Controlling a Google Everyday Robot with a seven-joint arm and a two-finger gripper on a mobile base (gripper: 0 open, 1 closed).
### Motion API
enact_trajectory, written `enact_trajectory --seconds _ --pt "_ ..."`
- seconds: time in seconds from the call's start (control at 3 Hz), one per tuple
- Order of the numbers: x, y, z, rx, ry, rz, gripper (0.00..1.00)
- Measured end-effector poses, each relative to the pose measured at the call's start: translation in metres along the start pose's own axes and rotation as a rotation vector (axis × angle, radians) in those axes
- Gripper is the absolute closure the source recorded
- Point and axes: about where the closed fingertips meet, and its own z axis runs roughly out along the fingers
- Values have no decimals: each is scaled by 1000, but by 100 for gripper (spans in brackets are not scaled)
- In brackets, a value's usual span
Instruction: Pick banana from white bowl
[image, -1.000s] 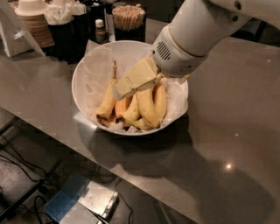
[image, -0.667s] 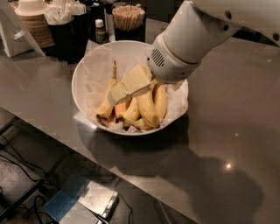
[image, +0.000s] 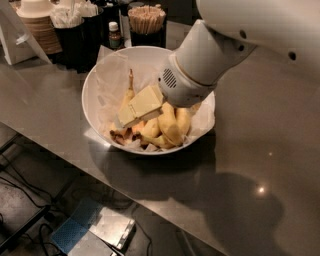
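Note:
The white bowl (image: 100, 80), lined with crinkled white paper, stands on the grey counter and holds several bananas. The banana (image: 169, 126), thick, bright yellow and curved, lies at the right of the pile, just under my arm's wrist. A slimmer banana (image: 129, 95) with a long stem lies to its left, and an orange-tinted one (image: 138, 127) lies between them. My gripper (image: 125, 117) reaches down into the bowl from the upper right. Its cream tip is over the slimmer left banana, left of the thick one. The arm hides part of the pile.
Behind the bowl stand a dark cup of wooden sticks (image: 146, 20), a dark cup of white items (image: 75, 30), a small bottle (image: 115, 34) and a stack of paper lids (image: 37, 22). The counter edge runs diagonally at the front left, with a floor box (image: 92, 232) below.
My gripper has moved left and a little lower in the bowl, from over the thick banana towards the slimmer left one. The bananas have not visibly shifted.

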Motion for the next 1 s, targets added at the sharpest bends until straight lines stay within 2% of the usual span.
enact_trajectory --seconds 0.33,0.67,1.0 --pt "0 1 0 2 -3 6 0" --pt "4 1 5 8 -14 38 0" --pt "4 1 5 8 -14 38 0"
